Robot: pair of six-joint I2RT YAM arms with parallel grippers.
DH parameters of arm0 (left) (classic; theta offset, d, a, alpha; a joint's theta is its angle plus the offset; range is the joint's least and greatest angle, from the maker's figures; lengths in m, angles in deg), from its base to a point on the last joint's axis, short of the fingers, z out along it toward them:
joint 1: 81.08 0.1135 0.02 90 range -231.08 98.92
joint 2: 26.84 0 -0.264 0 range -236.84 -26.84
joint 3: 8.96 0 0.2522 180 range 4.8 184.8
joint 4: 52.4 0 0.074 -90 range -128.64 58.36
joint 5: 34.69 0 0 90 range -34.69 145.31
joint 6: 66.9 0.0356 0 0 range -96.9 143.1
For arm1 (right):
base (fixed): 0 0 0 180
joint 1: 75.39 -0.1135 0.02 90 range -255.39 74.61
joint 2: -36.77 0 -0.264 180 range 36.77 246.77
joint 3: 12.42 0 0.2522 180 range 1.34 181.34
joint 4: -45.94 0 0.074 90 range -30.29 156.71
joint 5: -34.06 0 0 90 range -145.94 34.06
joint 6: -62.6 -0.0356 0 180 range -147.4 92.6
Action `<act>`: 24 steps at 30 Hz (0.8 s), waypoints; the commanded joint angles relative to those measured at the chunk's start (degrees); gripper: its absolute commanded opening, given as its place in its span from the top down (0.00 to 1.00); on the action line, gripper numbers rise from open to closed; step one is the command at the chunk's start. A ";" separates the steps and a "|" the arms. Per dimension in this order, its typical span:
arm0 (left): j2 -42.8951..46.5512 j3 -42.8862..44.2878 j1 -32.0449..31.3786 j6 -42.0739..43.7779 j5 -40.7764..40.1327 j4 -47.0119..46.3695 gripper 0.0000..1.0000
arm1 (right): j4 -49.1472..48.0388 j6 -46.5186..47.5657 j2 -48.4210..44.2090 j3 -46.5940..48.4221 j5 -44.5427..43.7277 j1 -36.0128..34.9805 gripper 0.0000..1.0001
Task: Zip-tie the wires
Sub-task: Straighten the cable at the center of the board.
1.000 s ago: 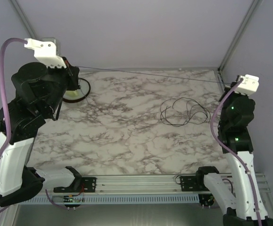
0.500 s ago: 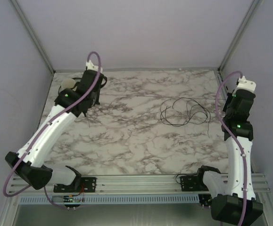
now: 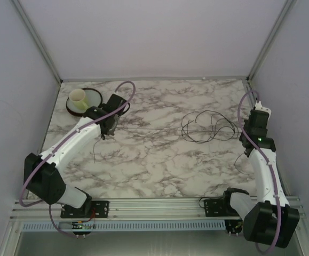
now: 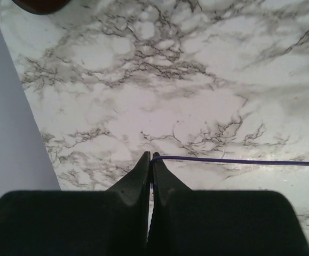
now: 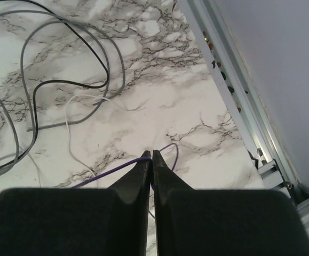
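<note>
On the right half of the marble surface (image 3: 154,165), toward the far side, you've got the wires (image 3: 207,128). They're a loose bunch of thin dark strands lying flat in open loops and curls. In the rt wrist view they read as gray, black and white strands, up and to the left of the fingertips and not touching them.

Near the bunch on its rt side, close to the aluminium rail (image 5: 231,96) along the surface's rt edge, your right fingers (image 5: 138,178) are clenched on a thin purple strand (image 5: 109,172). One part of it runs down-left from the tips, and a short loop curls out to the rt of them. The tips sit well above the marble.

Your left fingers (image 4: 138,178) are pinched tight on a purple strand too. It leaves the tips and runs straight off the rt side of that view, well above the marble. From the top cam a faint thin line crosses the surface from the left arm toward the bunch. You can't tell for sure whether it's one continuous piece w/ the rt side's strand.

The left fingers are well apart from the wires, over the far-left part of the surface. Just beyond the left arm, in the far-left corner, a pale dish with a dark rim holds a pale yellow cup (image 3: 78,97) standing upright.
</note>
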 commanded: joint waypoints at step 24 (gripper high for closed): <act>-20.17 -10.93 -4.72 5.85 5.10 -19.62 1.00 | 2.90 -1.75 19.53 5.41 -11.70 0.29 0.61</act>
